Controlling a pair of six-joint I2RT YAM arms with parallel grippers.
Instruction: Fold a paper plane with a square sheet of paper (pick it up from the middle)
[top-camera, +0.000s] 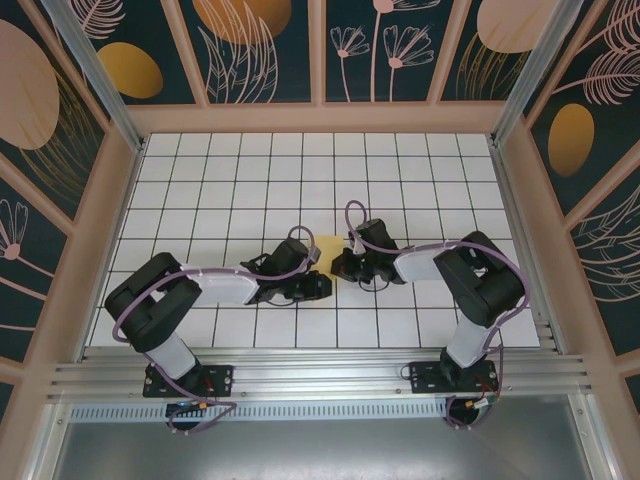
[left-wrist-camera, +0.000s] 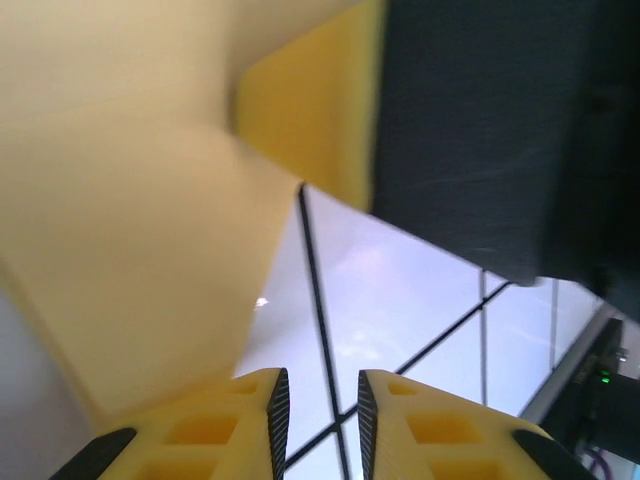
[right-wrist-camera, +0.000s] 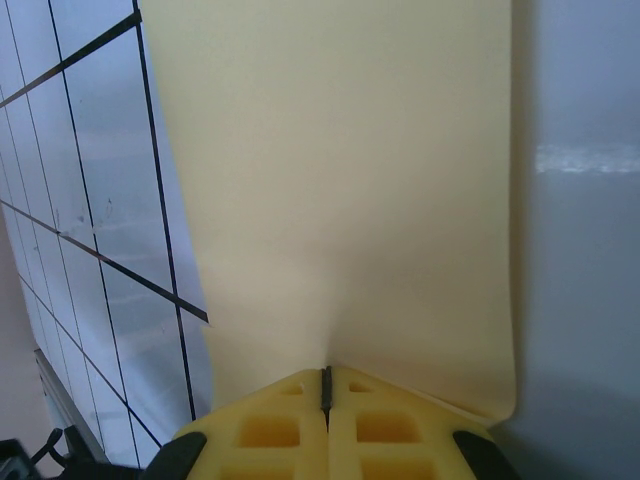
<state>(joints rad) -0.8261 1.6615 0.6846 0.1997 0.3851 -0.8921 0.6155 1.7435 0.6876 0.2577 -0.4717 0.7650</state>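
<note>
The square sheet of paper (top-camera: 328, 248) is pale yellow and sits between my two grippers near the table's middle. In the right wrist view the sheet (right-wrist-camera: 340, 200) rises broad and smooth from my right gripper (right-wrist-camera: 325, 375), whose jaws are shut on its edge. In the left wrist view my left gripper (left-wrist-camera: 323, 385) stands a little open, with just the white tiles and a black grid line between its fingers. There a folded part of the sheet (left-wrist-camera: 130, 250) lies just left of the left fingertip (left-wrist-camera: 272, 395). From above, the left gripper (top-camera: 320, 285) is below the paper and the right gripper (top-camera: 338, 265) is at its right.
The dark body of the right gripper (left-wrist-camera: 480, 130) hangs close in front of the left wrist camera. The white grid table (top-camera: 230, 180) is walled by wooden panels (top-camera: 320, 118), with an aluminium rail (top-camera: 320, 375) along its near edge.
</note>
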